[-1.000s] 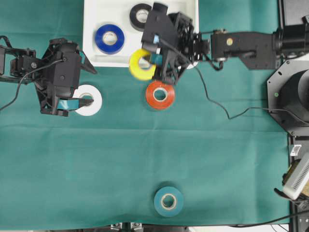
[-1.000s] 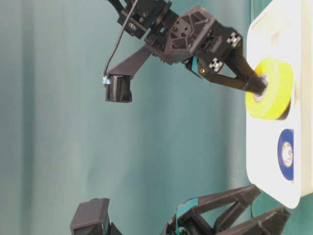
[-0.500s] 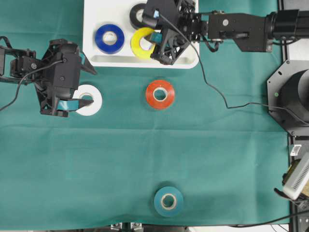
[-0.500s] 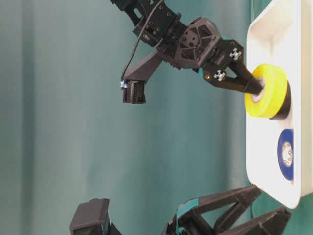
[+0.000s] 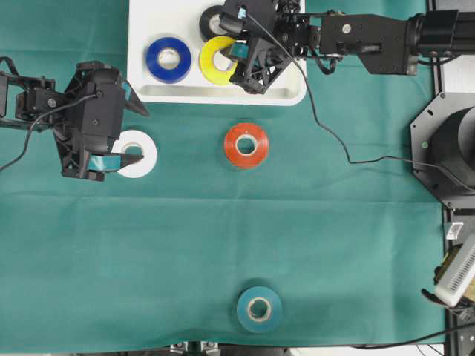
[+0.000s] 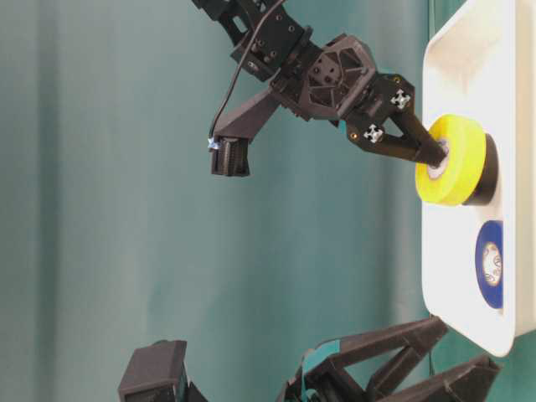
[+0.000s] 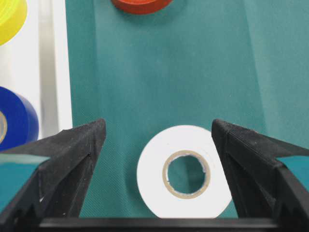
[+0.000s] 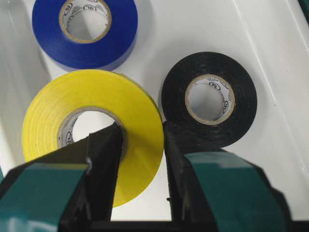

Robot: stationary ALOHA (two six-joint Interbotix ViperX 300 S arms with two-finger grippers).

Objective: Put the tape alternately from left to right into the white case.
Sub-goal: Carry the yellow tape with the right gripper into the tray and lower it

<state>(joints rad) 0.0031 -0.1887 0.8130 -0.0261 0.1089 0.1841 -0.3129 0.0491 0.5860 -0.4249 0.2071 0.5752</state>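
My right gripper [image 5: 239,65] [image 8: 142,140] is shut on the wall of the yellow tape [image 5: 210,65] [image 8: 140,111]. One finger is in its core and the other outside. The roll hangs tilted just above the floor of the white case [image 5: 282,93] [image 6: 469,67], against the black tape [image 5: 211,24] [image 8: 174,96]. The blue tape [image 5: 168,58] [image 8: 120,29] lies flat in the case. My left gripper [image 5: 141,135] [image 7: 159,140] is open astride the white tape [image 5: 137,152] [image 7: 154,179] on the cloth. The red tape [image 5: 246,144] and the teal tape [image 5: 259,308] lie on the cloth.
The green cloth [image 5: 356,245] covers the table. A black cable [image 5: 334,156] trails from the right arm across the cloth. Black equipment [image 5: 445,148] stands along the right edge.
My right gripper has carried the yellow tape from over the case's near rim into the case and lowered it beside the black tape. The left arm has stayed still.
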